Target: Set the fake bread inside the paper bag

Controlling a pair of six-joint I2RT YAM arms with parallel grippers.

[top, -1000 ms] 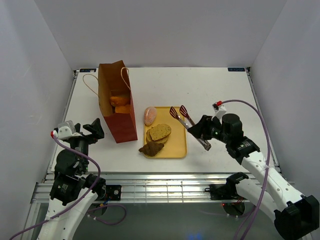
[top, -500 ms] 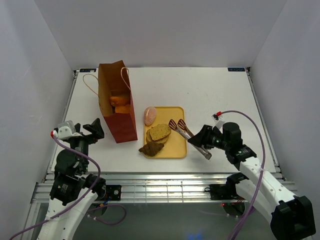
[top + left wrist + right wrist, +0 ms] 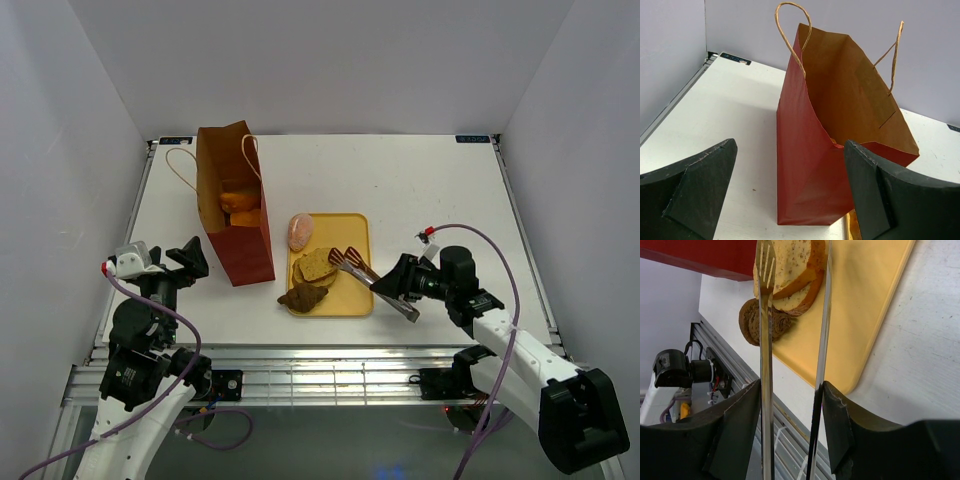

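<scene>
The reddish-brown paper bag (image 3: 236, 205) stands upright at the left, with orange bread (image 3: 240, 203) inside; it fills the left wrist view (image 3: 840, 125). Speckled slices (image 3: 317, 266), a brown croissant (image 3: 303, 296) and a pink oval roll (image 3: 300, 231) lie on or by the yellow tray (image 3: 357, 290). My right gripper (image 3: 398, 283) is shut on silver tongs (image 3: 362, 272), whose open tips sit over the slices (image 3: 790, 265), above the croissant (image 3: 757, 322). My left gripper (image 3: 185, 262) is open and empty, near the bag's front corner.
The yellow tray (image 3: 865, 315) lies near the table's front edge, with the metal rail (image 3: 750, 405) just beyond it. The bag's cord handles (image 3: 790, 30) loop up at each side of its mouth. White walls enclose the table.
My right gripper has moved left and nearer with the tongs, bringing their tips from the tray's far right corner down over the speckled slices. The left arm has not moved.
</scene>
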